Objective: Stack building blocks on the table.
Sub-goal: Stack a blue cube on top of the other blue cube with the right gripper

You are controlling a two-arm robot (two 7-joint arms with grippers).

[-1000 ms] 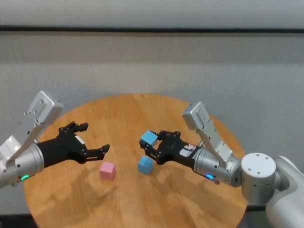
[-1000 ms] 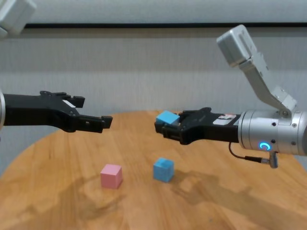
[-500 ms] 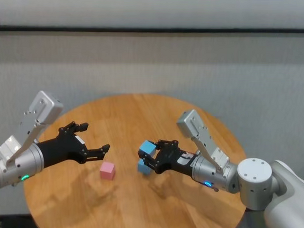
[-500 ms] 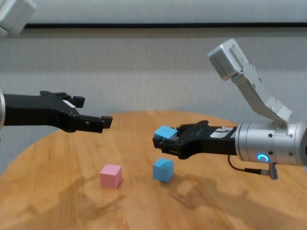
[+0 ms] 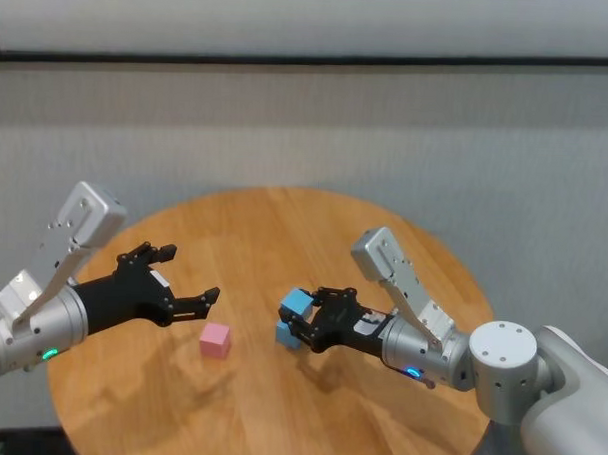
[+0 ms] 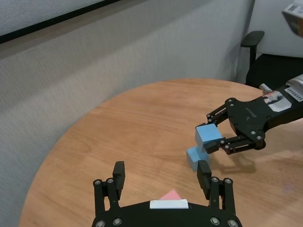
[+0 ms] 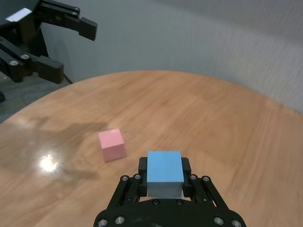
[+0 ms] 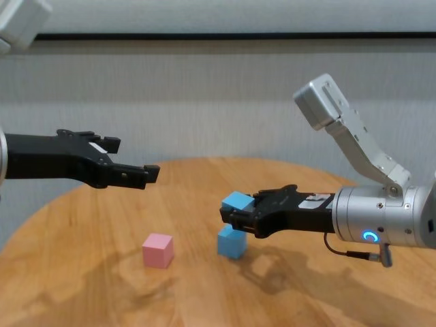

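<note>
My right gripper (image 8: 236, 213) is shut on a light blue block (image 8: 237, 201) and holds it just above the second light blue block (image 8: 231, 243), which rests on the round wooden table (image 5: 284, 227). The held block (image 7: 164, 172) hides the lower one in the right wrist view. Both blue blocks show in the left wrist view, the held one (image 6: 208, 134) over the resting one (image 6: 195, 156). The pink block (image 5: 215, 340) lies on the table to their left. My left gripper (image 5: 190, 273) is open and empty, hovering above and left of the pink block (image 6: 171, 195).
The table's curved edge (image 5: 453, 263) falls off toward a grey wall behind. A dark chair (image 6: 258, 52) stands beyond the table's far side in the left wrist view.
My right gripper has moved almost straight down with the blue block, from well above the resting blue block to just over it. The left arm has not moved.
</note>
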